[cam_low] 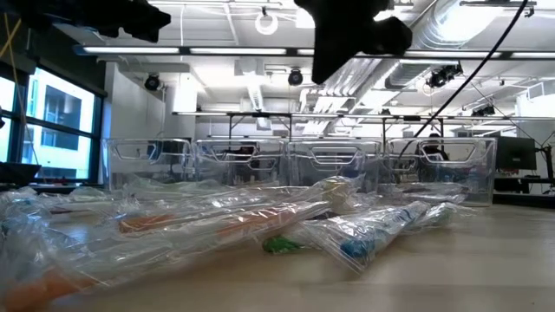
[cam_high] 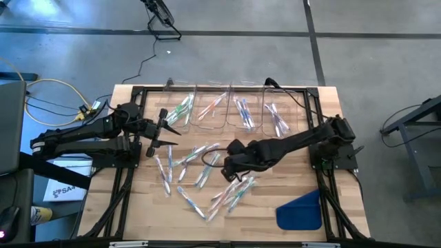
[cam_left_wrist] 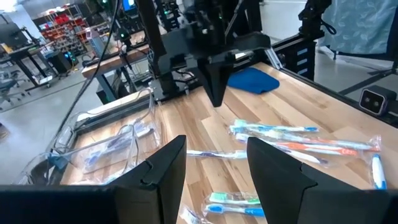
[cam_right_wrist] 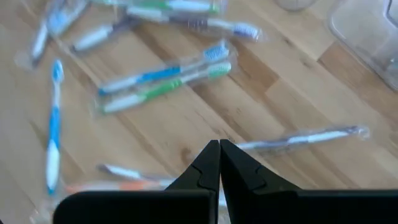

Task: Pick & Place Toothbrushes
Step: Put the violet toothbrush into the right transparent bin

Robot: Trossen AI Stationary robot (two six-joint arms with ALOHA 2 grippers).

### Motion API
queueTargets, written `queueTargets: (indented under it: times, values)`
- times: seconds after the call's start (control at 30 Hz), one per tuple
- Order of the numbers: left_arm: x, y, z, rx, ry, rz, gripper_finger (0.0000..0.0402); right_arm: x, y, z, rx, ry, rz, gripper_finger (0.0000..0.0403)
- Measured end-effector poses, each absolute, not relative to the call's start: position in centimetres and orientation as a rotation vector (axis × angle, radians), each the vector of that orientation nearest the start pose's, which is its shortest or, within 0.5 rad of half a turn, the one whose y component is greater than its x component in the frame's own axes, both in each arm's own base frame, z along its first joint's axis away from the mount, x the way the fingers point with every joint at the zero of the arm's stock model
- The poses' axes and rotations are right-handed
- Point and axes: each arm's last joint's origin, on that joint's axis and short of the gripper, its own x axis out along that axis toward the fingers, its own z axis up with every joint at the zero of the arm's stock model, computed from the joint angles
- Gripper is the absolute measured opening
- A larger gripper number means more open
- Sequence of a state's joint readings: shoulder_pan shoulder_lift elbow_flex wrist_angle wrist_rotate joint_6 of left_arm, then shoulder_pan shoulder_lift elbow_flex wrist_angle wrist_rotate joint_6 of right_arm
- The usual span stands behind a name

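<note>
Several wrapped toothbrushes point(cam_high: 196, 162) lie flat and scattered on the middle of the wooden table point(cam_high: 138, 207); they also show in the left wrist view point(cam_left_wrist: 298, 140), the right wrist view point(cam_right_wrist: 165, 81) and the low view point(cam_low: 347, 234). My right gripper point(cam_high: 229, 172) hangs shut above them, pointing steeply down, with nothing between its fingers point(cam_right_wrist: 219, 146) and its tips clear of the table point(cam_left_wrist: 216, 99). My left gripper point(cam_high: 164, 131) waits open at the table's left, raised and about level, its fingers empty point(cam_left_wrist: 214, 146).
Several clear bins point(cam_high: 231, 110) stand in a row along the far edge, with toothbrushes inside. A blue flat cloth piece point(cam_high: 301, 210) lies at the near right corner. Black frame rails point(cam_high: 124, 186) run along the table's sides.
</note>
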State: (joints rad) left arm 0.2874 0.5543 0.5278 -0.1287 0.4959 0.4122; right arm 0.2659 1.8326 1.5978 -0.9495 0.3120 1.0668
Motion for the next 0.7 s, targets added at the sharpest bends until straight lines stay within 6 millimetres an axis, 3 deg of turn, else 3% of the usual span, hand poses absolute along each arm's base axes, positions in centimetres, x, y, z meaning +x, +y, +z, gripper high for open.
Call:
queueTargets:
  times: [0.3,0.57,0.7]
  values:
    - [13.2,2.5,28.1,0.325,0.104,-0.233,0.0166,36.7,8.5,26.6,0.709,0.937,-0.706,0.0023]
    - [13.2,2.5,28.1,0.324,0.105,-0.234,0.0166,36.3,8.4,25.2,0.82,0.92,-0.805,0.0107]
    - [13.2,2.5,28.1,0.322,0.111,-0.235,0.0166,36.3,8.5,23.8,0.965,0.863,-0.881,0.0145]
